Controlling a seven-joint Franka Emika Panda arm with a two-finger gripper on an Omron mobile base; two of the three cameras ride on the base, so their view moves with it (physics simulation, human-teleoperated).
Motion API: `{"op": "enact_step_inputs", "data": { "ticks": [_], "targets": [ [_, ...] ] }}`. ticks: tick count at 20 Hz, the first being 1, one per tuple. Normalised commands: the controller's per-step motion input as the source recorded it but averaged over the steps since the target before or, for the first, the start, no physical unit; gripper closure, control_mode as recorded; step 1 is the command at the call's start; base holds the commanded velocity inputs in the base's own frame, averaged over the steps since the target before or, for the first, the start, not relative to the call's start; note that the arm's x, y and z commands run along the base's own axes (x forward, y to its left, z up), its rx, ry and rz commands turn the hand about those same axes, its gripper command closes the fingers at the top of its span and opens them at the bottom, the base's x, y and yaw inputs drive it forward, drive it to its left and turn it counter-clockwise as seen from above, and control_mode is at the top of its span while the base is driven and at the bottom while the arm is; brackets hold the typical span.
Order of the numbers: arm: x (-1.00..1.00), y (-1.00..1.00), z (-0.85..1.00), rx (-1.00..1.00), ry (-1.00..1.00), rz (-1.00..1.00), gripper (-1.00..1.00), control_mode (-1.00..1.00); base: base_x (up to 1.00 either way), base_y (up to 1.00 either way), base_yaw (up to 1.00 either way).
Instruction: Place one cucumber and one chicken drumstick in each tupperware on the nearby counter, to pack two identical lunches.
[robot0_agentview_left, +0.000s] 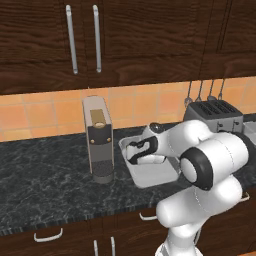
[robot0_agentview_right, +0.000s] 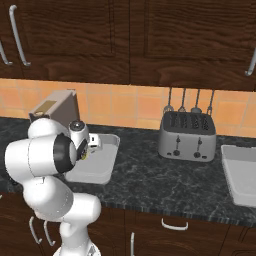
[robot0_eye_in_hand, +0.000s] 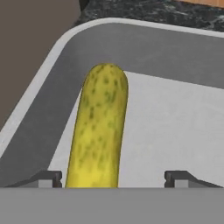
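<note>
Tool (robot0_eye_in_hand: 113, 177) spread wide over the left tupperware (robot0_agentview_left: 150, 176) on the bench (robot0_agentview_left: 45, 190), tips apart from the cucumber (robot0_eye_in_hand: 99, 131) lying inside by the left wall. Second tupperware (robot0_agentview_right: 242, 175) far right, past the toaster (robot0_agentview_right: 187, 134). Risk, likely: lifting askew, clipping the cucumber, rolling it over the rim.

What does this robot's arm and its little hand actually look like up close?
The arm is glossy white, built of rounded bulging segments with black rings at the joints. No loose cables show. The gripper ends in two small dark grey finger tips, blocky and flat-topped.
</note>
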Motion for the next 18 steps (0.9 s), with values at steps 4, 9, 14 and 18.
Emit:
{"op": "enact_step_inputs", "data": {
  "ticks": [4, 9, 14, 18],
  "targets": [
    [-0.41, -0.01, 0.19, 0.0, -0.1, 0.0, -1.0, -1.0, 0.0, 0.0, 0.0],
    [-0.73, -0.13, 0.57, 0.0, -0.07, -0.03, -1.0, -1.0, 0.0, 0.0, 0.0],
    [-0.72, -0.31, 0.98, 0.0, 0.03, -0.1, -1.0, -1.0, 0.0, 0.0, 0.0],
    [-0.97, -0.56, 0.54, 0.0, 0.04, -0.2, -1.0, -1.0, 0.0, 0.0, 0.0]
  ]
}}
